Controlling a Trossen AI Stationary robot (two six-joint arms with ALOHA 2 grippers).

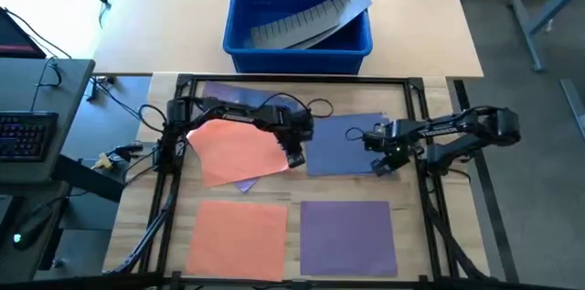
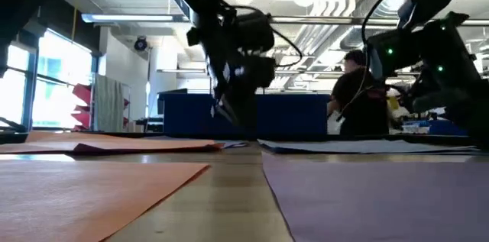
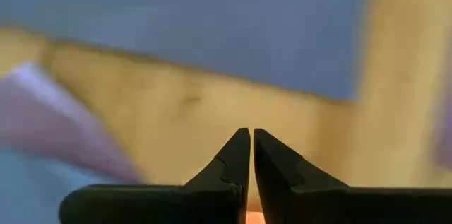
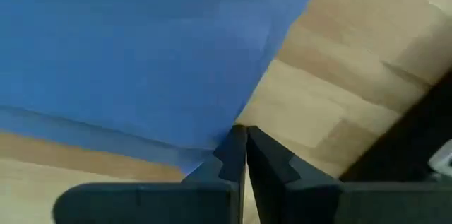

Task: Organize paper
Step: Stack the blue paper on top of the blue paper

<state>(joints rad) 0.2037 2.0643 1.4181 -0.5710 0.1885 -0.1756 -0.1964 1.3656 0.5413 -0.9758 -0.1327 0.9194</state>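
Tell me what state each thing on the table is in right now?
Left gripper: jaws shut on nothing, above the table by the tilted orange sheet's edge.
Right gripper: jaws shut at the blue sheet corner.
Tilted orange sheet: askew, lying over a purple sheet.
Near orange sheet: flat, squared.
Near purple sheet: flat, squared.
Bin: open, holding a grey strip.

Both arms are matte black with thin black cables looped along them; each gripper ends in two dark, wedge-shaped fingers (image 3: 233,164).
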